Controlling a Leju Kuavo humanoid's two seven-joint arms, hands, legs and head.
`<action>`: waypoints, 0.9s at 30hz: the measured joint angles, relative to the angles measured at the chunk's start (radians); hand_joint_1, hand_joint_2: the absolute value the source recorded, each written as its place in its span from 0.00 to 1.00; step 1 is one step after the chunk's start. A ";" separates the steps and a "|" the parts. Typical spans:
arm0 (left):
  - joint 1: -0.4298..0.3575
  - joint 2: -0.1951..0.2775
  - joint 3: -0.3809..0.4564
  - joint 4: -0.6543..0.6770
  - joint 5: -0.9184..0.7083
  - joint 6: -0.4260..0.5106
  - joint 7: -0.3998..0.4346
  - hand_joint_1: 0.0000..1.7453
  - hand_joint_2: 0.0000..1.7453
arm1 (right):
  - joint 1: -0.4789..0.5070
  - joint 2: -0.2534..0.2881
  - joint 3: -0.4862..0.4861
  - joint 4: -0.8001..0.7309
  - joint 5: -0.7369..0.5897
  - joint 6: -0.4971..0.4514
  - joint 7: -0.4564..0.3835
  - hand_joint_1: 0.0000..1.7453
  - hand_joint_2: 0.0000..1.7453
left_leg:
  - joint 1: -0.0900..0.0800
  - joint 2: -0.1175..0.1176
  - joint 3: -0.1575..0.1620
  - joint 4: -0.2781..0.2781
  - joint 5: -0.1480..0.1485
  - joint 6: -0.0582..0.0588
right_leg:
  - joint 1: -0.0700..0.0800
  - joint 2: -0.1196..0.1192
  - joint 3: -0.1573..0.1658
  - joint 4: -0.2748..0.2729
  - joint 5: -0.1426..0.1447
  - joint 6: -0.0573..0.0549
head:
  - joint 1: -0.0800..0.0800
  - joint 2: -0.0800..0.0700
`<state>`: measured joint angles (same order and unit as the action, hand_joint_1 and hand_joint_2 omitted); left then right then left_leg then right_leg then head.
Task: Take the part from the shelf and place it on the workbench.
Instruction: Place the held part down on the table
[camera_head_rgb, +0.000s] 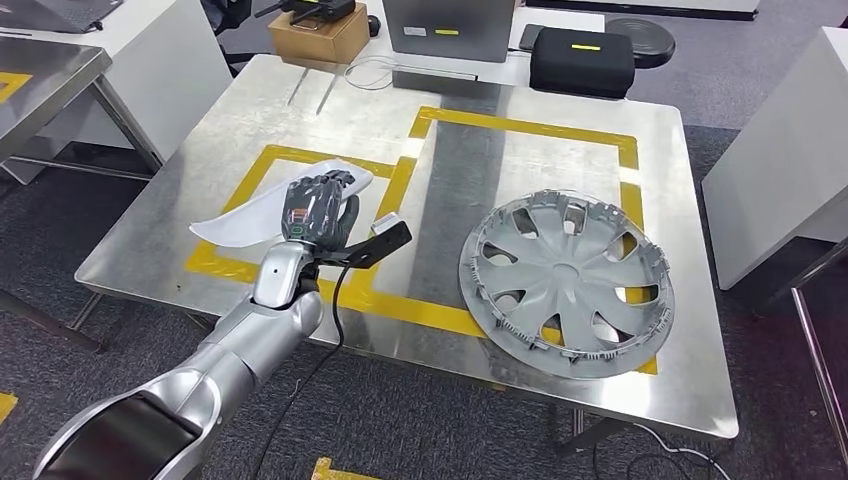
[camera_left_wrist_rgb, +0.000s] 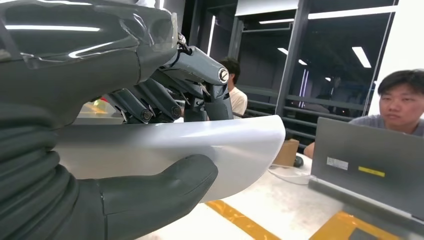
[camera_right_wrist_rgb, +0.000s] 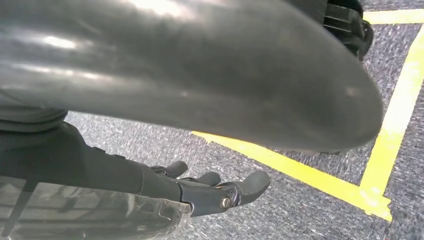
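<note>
So there's a big steel worktop with two squares marked on it in yellow tape. A grey wheel cover lies flat over the near right corner of the bigger square, right by the worktop's near edge. The white part, a curved, shell-looking piece, is over the smaller square on the left, gripped in the left hand; the wrist cam shows the thumb under it and the dark fingers curled over the top, though I can't tell if it's touching the worktop or just above it. The right hand hangs down over grey carpet with yellow floor tape, fingers loosely apart, nothing in it. At the far edge of the worktop there's a laptop, a black case and a cardboard box.
</note>
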<state>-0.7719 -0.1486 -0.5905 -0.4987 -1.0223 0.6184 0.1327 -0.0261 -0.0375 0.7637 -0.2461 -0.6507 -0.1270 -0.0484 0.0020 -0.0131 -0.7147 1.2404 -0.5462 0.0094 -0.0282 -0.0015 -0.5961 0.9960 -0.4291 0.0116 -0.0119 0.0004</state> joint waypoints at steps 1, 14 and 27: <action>0.003 0.001 0.000 0.002 0.004 -0.001 -0.006 1.00 1.00 | 0.001 0.000 0.000 0.000 -0.002 0.001 0.000 0.00 0.00 | 0.004 0.003 -0.026 0.049 -0.013 -0.004 | 0.000 0.000 0.000 0.000 -0.001 -0.001 | 0.000 0.000; -0.004 -0.007 -0.001 0.006 0.024 -0.030 -0.036 1.00 1.00 | 0.000 0.005 0.000 0.000 -0.009 0.002 -0.003 0.00 0.00 | -0.003 0.017 0.153 -0.268 0.114 0.051 | 0.005 -0.006 -0.050 0.137 -0.080 0.023 | 0.004 0.000; 0.004 -0.013 -0.003 0.019 0.029 -0.042 -0.036 1.00 1.00 | -0.005 -0.006 0.000 0.001 -0.011 0.017 -0.004 0.00 0.00 | -0.012 -0.005 0.167 -0.223 0.042 0.020 | 0.005 0.000 -0.040 0.002 0.033 0.011 | 0.001 0.000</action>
<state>-0.7684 -0.1615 -0.5931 -0.4802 -0.9933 0.5764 0.0971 -0.0310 -0.0435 0.7637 -0.2454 -0.6619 -0.1102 -0.0520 -0.0102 -0.0177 -0.5477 1.0177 -0.5038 0.0294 -0.0231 -0.0011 -0.6365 0.9983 -0.3962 0.0222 -0.0111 0.0004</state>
